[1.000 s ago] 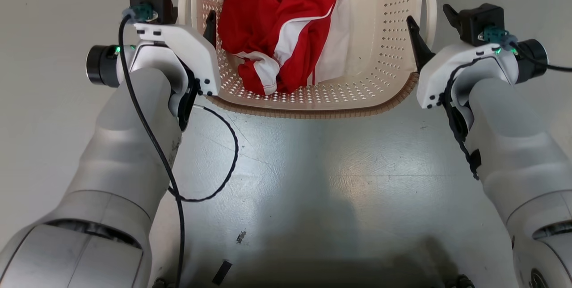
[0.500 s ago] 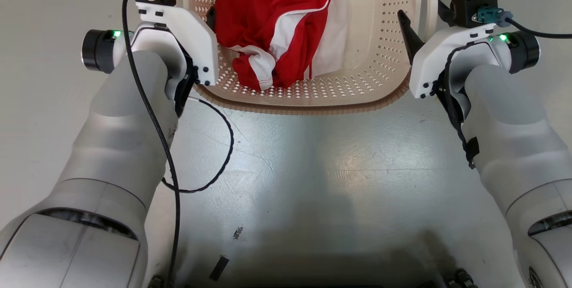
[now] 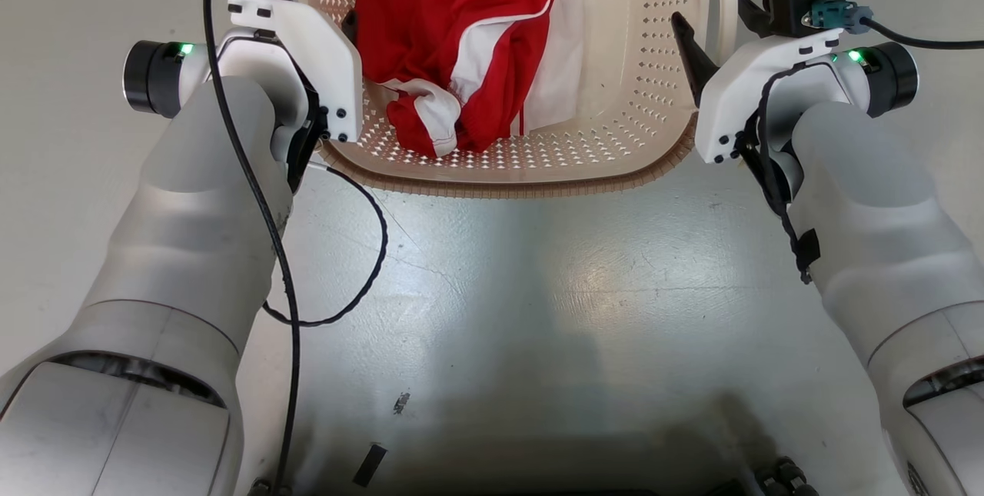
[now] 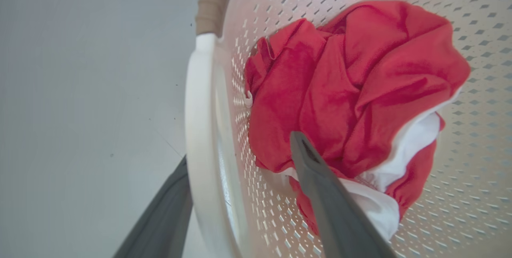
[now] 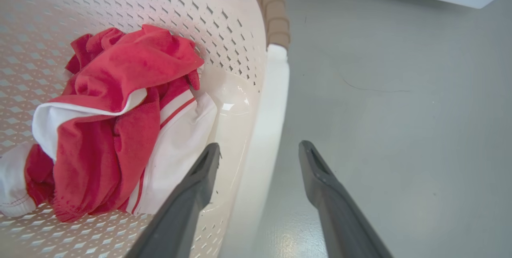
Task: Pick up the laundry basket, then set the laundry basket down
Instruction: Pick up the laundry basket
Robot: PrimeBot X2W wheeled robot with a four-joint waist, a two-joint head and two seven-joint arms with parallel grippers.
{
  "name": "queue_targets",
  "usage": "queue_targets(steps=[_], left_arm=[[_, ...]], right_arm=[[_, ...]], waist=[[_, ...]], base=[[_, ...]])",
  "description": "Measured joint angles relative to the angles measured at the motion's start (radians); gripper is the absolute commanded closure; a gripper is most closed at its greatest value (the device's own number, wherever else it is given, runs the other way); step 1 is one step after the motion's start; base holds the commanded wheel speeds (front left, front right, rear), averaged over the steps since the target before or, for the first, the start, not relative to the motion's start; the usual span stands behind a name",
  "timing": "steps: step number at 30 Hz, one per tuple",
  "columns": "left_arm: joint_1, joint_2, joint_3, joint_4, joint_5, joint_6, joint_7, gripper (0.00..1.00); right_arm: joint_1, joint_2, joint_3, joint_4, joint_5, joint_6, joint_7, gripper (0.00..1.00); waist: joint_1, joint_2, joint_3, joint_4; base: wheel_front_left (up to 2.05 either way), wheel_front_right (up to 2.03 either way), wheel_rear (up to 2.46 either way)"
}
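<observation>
Left gripper (image 4: 240, 148), right gripper (image 5: 260, 147) farther forward

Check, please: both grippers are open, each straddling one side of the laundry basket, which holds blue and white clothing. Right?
Only the colour is wrong: the head view shows red and white clothing. The left gripper and right gripper are open, each straddling a side of the laundry basket.
</observation>
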Motion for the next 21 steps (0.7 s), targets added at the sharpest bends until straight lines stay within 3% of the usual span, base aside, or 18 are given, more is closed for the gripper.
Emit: queue_targets(steps=[4,6,7,8,21], left_arm=[[0.000,0.004,-0.008,0.000,0.000,0.000,0.005,0.00],[0.000,0.005,-0.010,0.000,0.000,0.000,0.005,0.08],[0.000,0.006,-0.012,0.000,0.000,0.000,0.005,0.34],[0.000,0.006,-0.014,0.000,0.000,0.000,0.005,1.00],[0.026,-0.012,-0.047,0.012,-0.002,0.006,-0.009,1.00]], right_arm=[[0.000,0.000,0.012,0.001,0.009,0.000,0.000,0.00],[-0.001,0.000,0.013,0.002,0.012,0.000,0.000,0.00],[-0.002,0.000,0.016,0.003,0.012,0.000,0.000,0.55],[-0.002,0.000,0.022,0.002,0.012,0.000,0.000,1.00],[0.003,-0.012,0.102,0.007,0.077,-0.003,0.088,1.00]], waist=[[0.0000,0.0000,0.001,-0.004],[0.0000,0.0000,0.002,-0.005],[0.0000,0.0000,0.002,-0.005],[0.0000,0.0000,0.003,-0.005],[0.0000,0.0000,-0.036,0.003]], base=[[0.00,0.00,0.00],[0.00,0.00,0.00],[0.00,0.00,0.00],[0.00,0.00,0.00],[0.00,0.00,0.00]])
